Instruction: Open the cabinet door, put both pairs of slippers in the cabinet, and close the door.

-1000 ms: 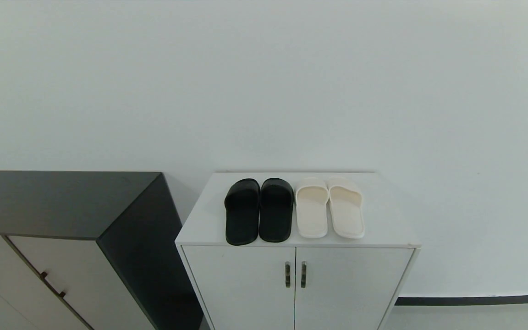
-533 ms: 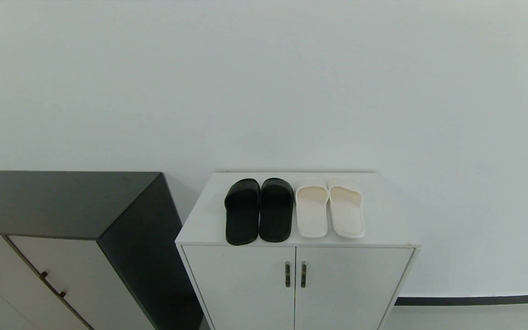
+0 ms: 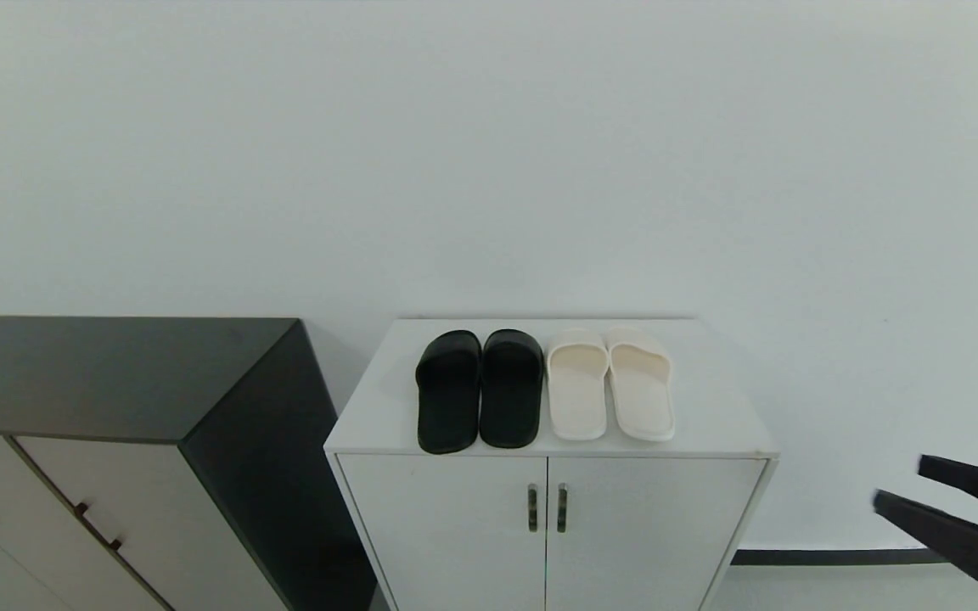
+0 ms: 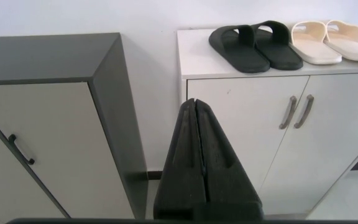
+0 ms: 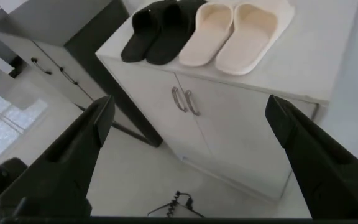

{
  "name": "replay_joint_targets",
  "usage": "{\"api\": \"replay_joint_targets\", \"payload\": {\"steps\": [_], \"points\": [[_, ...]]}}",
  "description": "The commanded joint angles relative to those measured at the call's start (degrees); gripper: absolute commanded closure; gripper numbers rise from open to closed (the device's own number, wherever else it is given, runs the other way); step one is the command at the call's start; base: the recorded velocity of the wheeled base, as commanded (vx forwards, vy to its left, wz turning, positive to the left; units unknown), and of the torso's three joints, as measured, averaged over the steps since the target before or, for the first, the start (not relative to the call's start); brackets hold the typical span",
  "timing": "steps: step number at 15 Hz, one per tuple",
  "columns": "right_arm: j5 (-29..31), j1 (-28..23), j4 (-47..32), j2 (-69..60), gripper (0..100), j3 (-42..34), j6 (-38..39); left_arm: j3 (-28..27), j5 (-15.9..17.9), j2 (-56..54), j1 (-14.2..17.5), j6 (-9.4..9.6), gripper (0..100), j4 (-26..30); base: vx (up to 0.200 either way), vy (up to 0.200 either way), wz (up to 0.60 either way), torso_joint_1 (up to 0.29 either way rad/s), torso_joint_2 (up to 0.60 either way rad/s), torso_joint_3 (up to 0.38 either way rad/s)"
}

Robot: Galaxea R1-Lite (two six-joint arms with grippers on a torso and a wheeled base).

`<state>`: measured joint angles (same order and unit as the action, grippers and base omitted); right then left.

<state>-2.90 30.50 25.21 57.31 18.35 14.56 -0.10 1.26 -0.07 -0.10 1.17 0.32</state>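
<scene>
A white cabinet [image 3: 446, 535] stands against the wall with both doors shut and two handles [image 3: 547, 507] at the middle seam. On its top lie a pair of black slippers [image 3: 479, 390] and, to their right, a pair of cream slippers [image 3: 610, 384], toes toward the wall. My right gripper [image 3: 899, 481] is open, low and well to the right of the cabinet. From its own wrist view the right gripper [image 5: 188, 102] frames the handles [image 5: 185, 101] from a distance. My left gripper [image 4: 196, 106] is shut on nothing, in front of the cabinet's left door [image 4: 241, 124].
A cabinet [image 3: 115, 373] with a dark top and beige drawer fronts stands a little way from the white cabinet's left side. A plain wall lies behind both. A loose cable [image 5: 173, 205] lies on the floor in front.
My right gripper has come into the head view at the lower right. The slippers and the cabinet doors have not moved.
</scene>
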Motion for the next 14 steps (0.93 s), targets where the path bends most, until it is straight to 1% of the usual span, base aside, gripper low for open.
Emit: {"api": "replay_joint_targets", "payload": {"steps": [1,3,4,5,7,10,12,14], "points": [[14.8,14.1,10.7,24.4,0,8.6,5.8,0.0,0.0,0.2,0.0,-0.03,100,-0.1,0.000,0.000,0.00,0.000,0.00,0.000],[20.3,14.2,10.6,33.0,0,16.5,5.8,0.0,0.1,0.1,0.0,-0.03,100,0.0,0.000,0.000,0.00,0.000,0.00,0.000],[24.7,14.3,10.6,36.9,0,20.2,5.8,0.0,0.0,0.1,0.0,-0.03,100,-0.1,0.000,0.000,0.00,0.000,0.00,0.000],[30.3,14.3,10.6,41.9,0,24.9,5.8,0.0,0.0,0.1,0.0,-0.03,100,-0.1,0.000,0.000,0.00,0.000,0.00,0.000],[35.4,14.3,10.5,47.2,0,30.0,5.3,0.0,0.0,0.1,0.0,-0.03,100,-0.1,0.000,0.000,0.00,0.000,0.00,0.000],[39.6,13.8,10.5,55.2,0,38.1,4.5,0.0,0.0,0.1,0.0,-0.03,100,-0.1,0.000,0.000,0.00,0.000,0.00,0.000],[39.7,13.4,10.5,58.7,0,40.3,4.1,0.0,0.0,0.1,0.0,-0.12,100,-0.1,0.000,0.000,0.00,0.000,0.00,0.000],[39.7,11.6,10.8,62.4,0,42.0,2.8,0.0,0.0,0.1,0.0,-0.12,100,-0.1,0.000,0.000,0.00,0.000,0.00,0.000]]}}
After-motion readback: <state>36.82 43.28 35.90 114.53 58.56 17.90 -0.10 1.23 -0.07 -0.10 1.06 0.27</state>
